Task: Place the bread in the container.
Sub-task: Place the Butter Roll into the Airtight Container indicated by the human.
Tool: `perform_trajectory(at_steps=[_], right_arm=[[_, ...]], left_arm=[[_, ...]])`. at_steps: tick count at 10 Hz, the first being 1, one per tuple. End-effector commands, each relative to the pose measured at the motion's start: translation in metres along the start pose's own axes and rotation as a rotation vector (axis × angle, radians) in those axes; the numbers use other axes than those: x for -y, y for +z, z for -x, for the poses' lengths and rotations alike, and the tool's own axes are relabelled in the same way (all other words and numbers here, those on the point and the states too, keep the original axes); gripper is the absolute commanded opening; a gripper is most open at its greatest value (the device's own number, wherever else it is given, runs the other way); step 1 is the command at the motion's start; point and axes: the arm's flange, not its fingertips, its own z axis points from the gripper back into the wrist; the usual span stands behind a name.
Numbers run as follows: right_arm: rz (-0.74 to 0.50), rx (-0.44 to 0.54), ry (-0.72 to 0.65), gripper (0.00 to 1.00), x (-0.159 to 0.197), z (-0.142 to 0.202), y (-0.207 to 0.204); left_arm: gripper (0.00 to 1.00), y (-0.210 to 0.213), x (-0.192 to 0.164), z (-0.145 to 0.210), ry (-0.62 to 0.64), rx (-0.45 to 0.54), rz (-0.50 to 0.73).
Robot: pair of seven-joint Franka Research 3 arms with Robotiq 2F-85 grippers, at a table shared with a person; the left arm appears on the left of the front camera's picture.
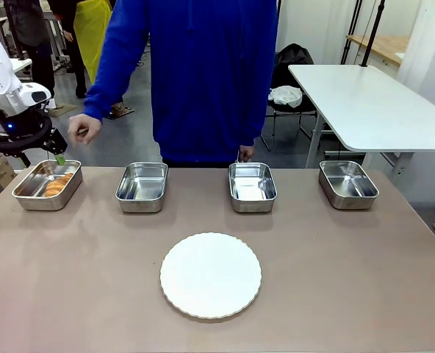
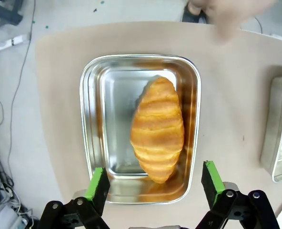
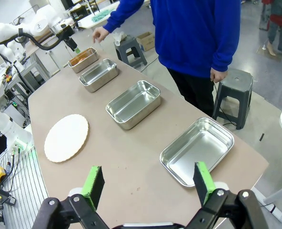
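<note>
The bread [image 2: 157, 129], a golden-brown ridged croissant, lies loose inside the container [image 2: 91, 119], the leftmost steel pan [image 1: 28, 197], where it shows as an orange shape [image 1: 56, 184]. My left gripper [image 2: 155, 183] hangs open above the pan's near rim, its green pads [image 2: 97, 183] apart from the croissant and holding nothing. From the front, that gripper [image 1: 58, 157] sits just over the pan's back edge. My right gripper [image 3: 148, 183] is open and empty, high above the table's far-right end.
Three more steel pans [image 1: 142, 187] [image 1: 252, 186] [image 1: 347, 184] stand in a row along the far edge. A round white scalloped plate [image 1: 211, 274] lies mid-table. A person in blue stands behind the table, one hand [image 1: 83, 129] hovering near the left pan.
</note>
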Motion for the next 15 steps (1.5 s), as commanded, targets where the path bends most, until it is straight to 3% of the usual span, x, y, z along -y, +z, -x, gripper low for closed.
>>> perform_trajectory(at_steps=[1,4,7,10,12,14,15], right_arm=[[-0.004,0.010,0.007,1.00,-0.001,-0.002,0.001],[-0.004,0.010,0.007,1.00,-0.001,-0.002,0.001],[-0.004,0.010,0.007,1.00,-0.001,-0.002,0.001],[-0.004,0.010,0.007,1.00,-0.001,-0.002,0.001],[-0.004,0.010,0.007,1.00,-0.001,-0.002,0.001],[-0.004,0.010,0.007,1.00,-0.001,-0.002,0.001],[-0.004,0.010,0.007,1.00,-0.001,-0.002,0.001]], left_arm=[[1.00,0.023,-0.008,0.019,0.009,0.000,-0.025],[1.00,0.070,-0.018,0.063,0.047,0.032,-0.041],[1.00,0.097,-0.013,0.142,0.059,0.107,-0.001],[1.00,0.101,0.006,0.208,0.112,0.191,0.037],[1.00,0.091,0.018,0.229,0.074,0.190,0.045],[1.00,0.076,0.021,0.230,0.020,0.110,0.029],[1.00,0.097,0.018,0.226,0.064,0.168,0.031]])
